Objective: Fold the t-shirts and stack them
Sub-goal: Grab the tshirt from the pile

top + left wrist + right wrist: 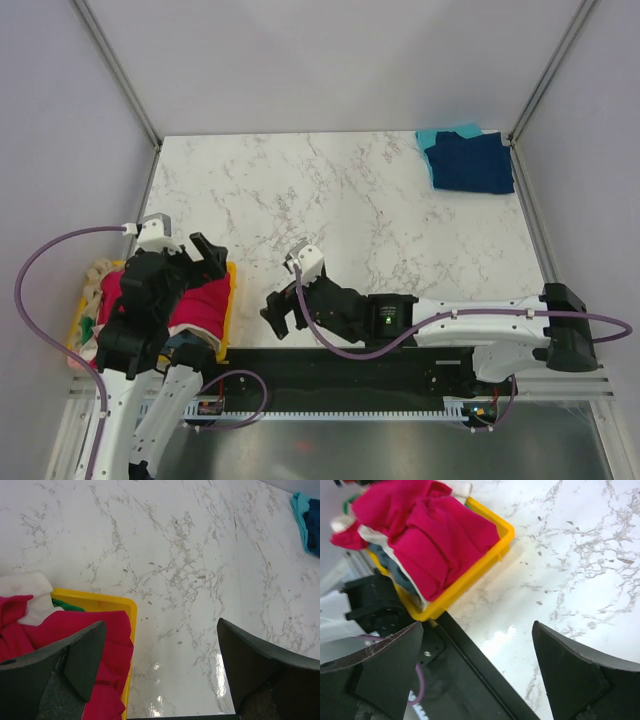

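As no shirt is gripped, the left gripper [160, 647] and right gripper [477, 647] hang with fingers apart by the yellow bin [470, 577] at the near left, probably ready to pick; it holds the crimson t-shirt [440, 535] over cream and green ones; far right, the navy t-shirt [472, 165] lies folded on the teal t-shirt [436, 137]
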Motion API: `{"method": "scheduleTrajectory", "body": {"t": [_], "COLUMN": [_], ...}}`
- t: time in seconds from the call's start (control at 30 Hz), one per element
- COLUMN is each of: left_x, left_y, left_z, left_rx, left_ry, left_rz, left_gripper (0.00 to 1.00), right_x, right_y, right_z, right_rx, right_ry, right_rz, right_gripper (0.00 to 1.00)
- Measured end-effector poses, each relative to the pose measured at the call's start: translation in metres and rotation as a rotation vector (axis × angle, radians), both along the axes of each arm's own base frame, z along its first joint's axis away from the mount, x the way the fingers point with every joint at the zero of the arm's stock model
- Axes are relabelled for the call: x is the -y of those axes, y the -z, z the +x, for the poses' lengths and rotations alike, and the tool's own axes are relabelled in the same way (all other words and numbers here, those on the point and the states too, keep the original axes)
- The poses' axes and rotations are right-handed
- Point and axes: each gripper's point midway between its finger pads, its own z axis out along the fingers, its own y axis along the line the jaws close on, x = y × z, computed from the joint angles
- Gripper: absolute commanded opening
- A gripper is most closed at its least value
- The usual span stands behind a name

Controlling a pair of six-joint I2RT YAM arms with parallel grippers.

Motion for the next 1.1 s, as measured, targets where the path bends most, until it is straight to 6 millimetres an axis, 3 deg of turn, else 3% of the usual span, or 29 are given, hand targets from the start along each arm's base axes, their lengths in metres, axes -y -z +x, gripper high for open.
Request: {"method": "scheduleTrajectory", "body": {"t": [0.07, 0.17, 0.23, 0.4, 0.5, 0.7, 0.9, 1.03, 1.1], "left_x": [-0.001, -0.005, -0.009, -0.024, -0.035, -0.067, -0.078, -0.089, -0.092], "left_y": [0.001, 0.002, 0.002, 0.001, -0.002, 0.005, 0.01, 0.011, 0.012], "left_z": [0.001, 0.003, 0.003, 0.003, 0.0, -0.003, -0.008, -0.016, -0.018], "left_rx": [-0.005, -0.013, -0.013, -0.002, 0.013, -0.001, -0.013, -0.013, -0.019], "left_ry": [-0.006, -0.025, -0.046, -0.132, -0.191, -0.368, -0.438, -0.501, -0.517], "left_rz": [0.0, 0.001, 0.003, 0.006, 0.017, 0.065, 0.068, 0.089, 0.096], "left_gripper": [0.99, 0.99, 0.99, 1.0, 1.0, 1.0, 1.0, 1.0, 1.0], "right_x": [-0.004, -0.027, -0.05, -0.118, -0.143, -0.176, -0.199, -0.206, -0.206], "right_y": [0.009, 0.026, 0.036, 0.039, 0.047, 0.042, 0.036, 0.041, 0.044], "right_z": [0.004, 0.004, 0.0, -0.01, -0.011, 0.003, 0.026, 0.03, 0.03], "right_rx": [0.027, 0.047, 0.05, 0.048, 0.035, 0.015, 0.014, -0.019, -0.043], "right_ry": [-0.011, -0.07, -0.138, -0.295, -0.355, -0.435, -0.443, -0.463, -0.472], "right_rz": [-0.042, -0.107, -0.139, -0.119, -0.093, -0.002, 0.072, 0.094, 0.106], "right_gripper": [0.98, 0.98, 0.98, 0.98, 0.95, 0.76, 0.6, 0.64, 0.73]}}
